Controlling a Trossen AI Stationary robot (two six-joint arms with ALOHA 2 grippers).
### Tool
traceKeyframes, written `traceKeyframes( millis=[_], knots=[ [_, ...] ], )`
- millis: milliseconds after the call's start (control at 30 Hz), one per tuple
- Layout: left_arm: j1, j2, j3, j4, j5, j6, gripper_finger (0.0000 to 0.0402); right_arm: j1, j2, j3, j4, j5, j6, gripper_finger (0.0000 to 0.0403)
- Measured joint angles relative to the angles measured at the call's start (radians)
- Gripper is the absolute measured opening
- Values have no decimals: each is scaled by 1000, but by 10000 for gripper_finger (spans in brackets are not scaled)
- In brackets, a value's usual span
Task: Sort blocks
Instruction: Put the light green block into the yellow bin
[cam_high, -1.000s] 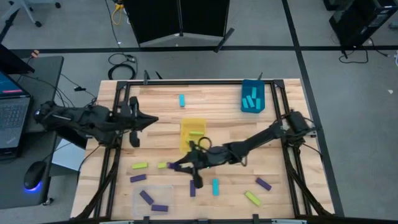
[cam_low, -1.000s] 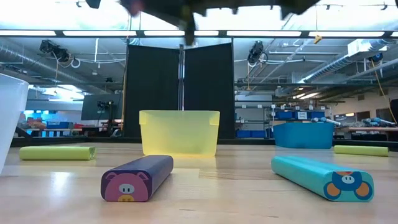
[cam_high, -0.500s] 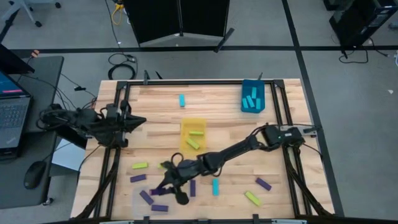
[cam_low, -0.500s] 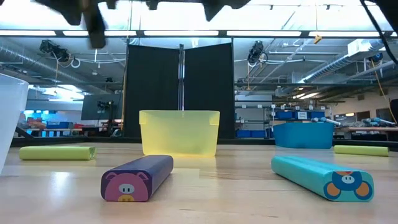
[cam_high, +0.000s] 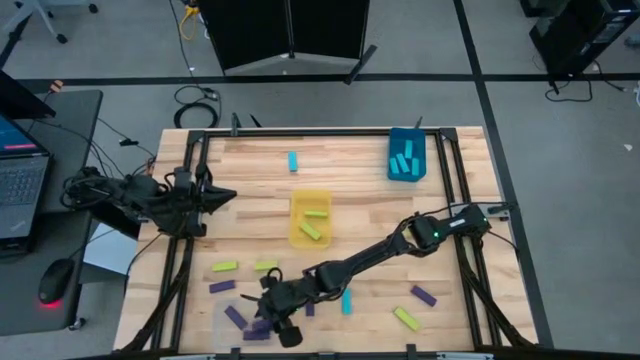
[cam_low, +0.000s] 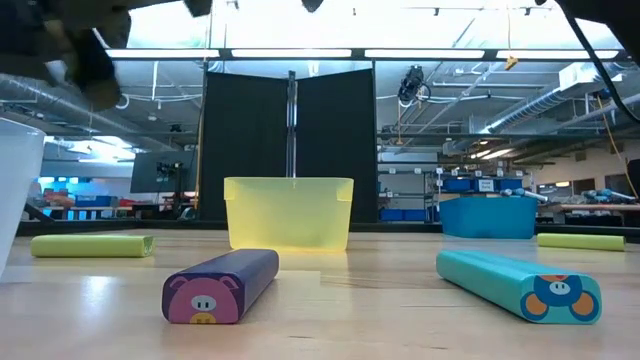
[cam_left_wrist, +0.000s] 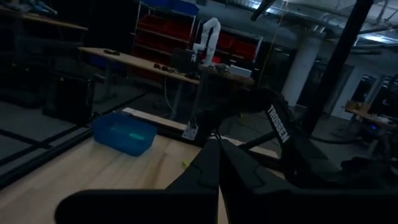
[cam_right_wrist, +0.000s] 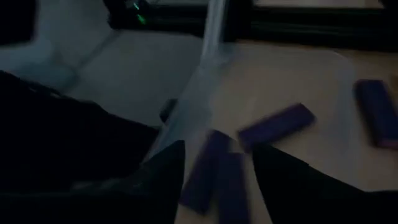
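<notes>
Purple blocks (cam_right_wrist: 214, 171) partly behind right claw (cam_right_wrist: 217, 165) fingers.

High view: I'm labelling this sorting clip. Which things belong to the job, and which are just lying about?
Job: purple blocks, green blocks, cyan block, yellow bin, blue bin, clear bin, right gripper.
Lying about: laptop, mouse, cables.

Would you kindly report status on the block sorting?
Right gripper over the clear bin, jaws open around purple blocks. Left gripper shut, parked at the table's left edge. Nothing obstructing.
</notes>
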Motion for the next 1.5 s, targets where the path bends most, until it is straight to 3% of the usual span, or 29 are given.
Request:
traceKeyframes(
  millis=[133,267,400,633,933,1067,1267,1500],
  knots=[
    [0,24,0,0,-23,-12,11,0,-38,17,-108,55,-81,226],
    [0,87,0,0,-72,-16,11,6,-94,17,-154,207,-149,225],
    [0,156,0,7,-104,-22,11,2,-139,18,-143,267,-232,178],
    [0,209,0,-16,-146,-72,11,-52,-164,2,-128,261,-262,21],
    [0,216,0,-144,-158,-190,11,-104,-184,-114,-50,244,-228,7],
    [0,227,0,-205,-193,-261,11,-130,-291,-307,124,274,-215,6],
    [1,235,0,-228,-148,-276,17,-198,-574,-806,512,285,-147,5],
    [2,371,0,-348,-36,-381,38,-193,-857,-1232,709,477,-89,6]
  ],
)
